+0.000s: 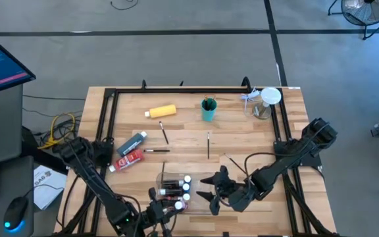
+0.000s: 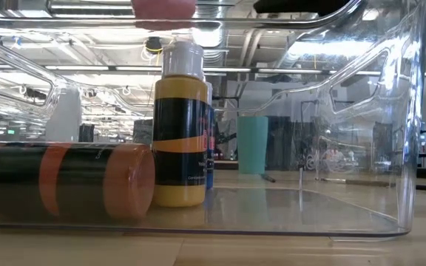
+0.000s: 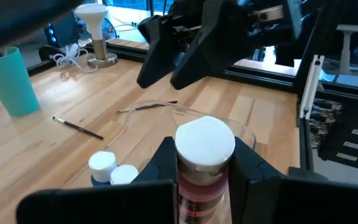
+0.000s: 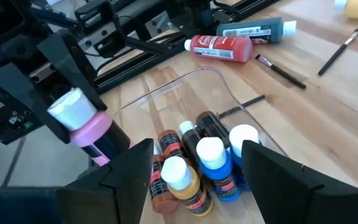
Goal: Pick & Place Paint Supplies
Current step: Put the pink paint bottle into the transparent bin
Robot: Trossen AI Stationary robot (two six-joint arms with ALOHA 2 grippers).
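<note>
Held item: a small pink paint bottle (image 3: 204,168) with a white cap, label dark and red. The left gripper (image 3: 205,163) has its fingers closed on the bottle's body, one on each side, cap up. In the right wrist view the bottle (image 4: 86,127) is above the desk, just outside the near end of the clear tray (image 4: 224,84).

Tray as landmark. It sits at the front centre of the desk (image 1: 268,141). Inside: white-capped small bottles clustered at one end; the right wrist view shows at least four, namely an orange-brown one (image 4: 182,180), a blue one (image 4: 219,165), one lying brown (image 4: 166,146) and one dark (image 4: 207,127). The exact count is unclear since they overlap. The far half of the tray floor is bare.

The low view looks through the tray wall: one yellow-and-black bottle (image 2: 180,125) upright, one orange-and-dark bottle (image 2: 65,181) on its side touching it.

Beyond the tray on the desk:
- one red tube (image 1: 129,159) and one grey-blue tube (image 1: 131,143), side by side, left of the tray
- one yellow bottle (image 1: 162,111) lying farther back
- at least four loose brushes: (image 1: 164,132), (image 1: 208,143), (image 1: 155,151)
- one teal cup (image 1: 208,109) with dark items standing in it

The right gripper (image 1: 214,191) is just right of the tray, fingers spread apart, holding nothing. Open desk lies between the tray and the cup.
</note>
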